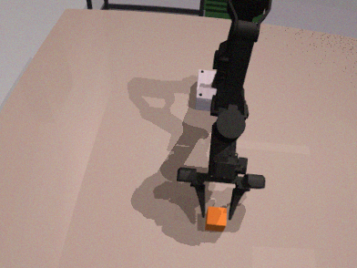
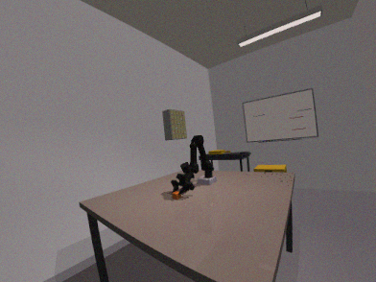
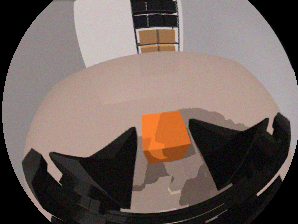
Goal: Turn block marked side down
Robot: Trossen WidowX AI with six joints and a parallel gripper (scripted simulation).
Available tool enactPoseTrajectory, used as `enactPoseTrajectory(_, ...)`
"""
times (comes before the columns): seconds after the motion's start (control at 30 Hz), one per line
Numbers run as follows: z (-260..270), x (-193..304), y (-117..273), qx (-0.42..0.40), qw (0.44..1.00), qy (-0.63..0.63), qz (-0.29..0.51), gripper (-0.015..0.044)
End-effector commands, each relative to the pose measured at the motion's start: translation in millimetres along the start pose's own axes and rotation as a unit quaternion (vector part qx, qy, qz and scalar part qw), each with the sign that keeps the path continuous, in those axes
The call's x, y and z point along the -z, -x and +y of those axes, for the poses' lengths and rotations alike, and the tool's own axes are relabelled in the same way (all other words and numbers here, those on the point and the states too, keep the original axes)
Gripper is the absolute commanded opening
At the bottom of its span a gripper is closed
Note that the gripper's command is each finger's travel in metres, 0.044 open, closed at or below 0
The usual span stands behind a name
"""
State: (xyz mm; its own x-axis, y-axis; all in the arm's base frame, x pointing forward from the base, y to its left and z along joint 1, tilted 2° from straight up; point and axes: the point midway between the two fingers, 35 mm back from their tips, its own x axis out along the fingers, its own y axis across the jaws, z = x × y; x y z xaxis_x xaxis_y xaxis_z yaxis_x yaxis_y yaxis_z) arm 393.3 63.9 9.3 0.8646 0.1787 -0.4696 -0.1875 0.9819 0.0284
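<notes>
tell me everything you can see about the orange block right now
The small orange cube-shaped block looks matte and solid, with plain faces on every side that shows; no mark is visible. It rests flat on the tan table top, near the front, inside the arm's shadow. The black gripper is open, its jaws standing either side of the block with a gap on each side in the wrist view, so nothing but the table seems to touch it.

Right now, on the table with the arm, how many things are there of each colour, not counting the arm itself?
Orange: 1, the block, between the open gripper fingers
White: 1, the arm's base mount
Total: 2
</notes>
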Motion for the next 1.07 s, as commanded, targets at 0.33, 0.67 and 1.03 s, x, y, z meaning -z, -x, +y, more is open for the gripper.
enactPoseTrajectory(0.33, 0.4, 0.7, 0.0, -0.001, 1.0, -0.002, 0.001, 0.044)
enactPoseTrajectory(0.67, 0.4, 0.7, 0.0, -0.001, 1.0, -0.002, 0.001, 0.044)
enactPoseTrajectory(1.03, 0.4, 0.7, 0.0, -0.001, 1.0, -0.002, 0.001, 0.044)
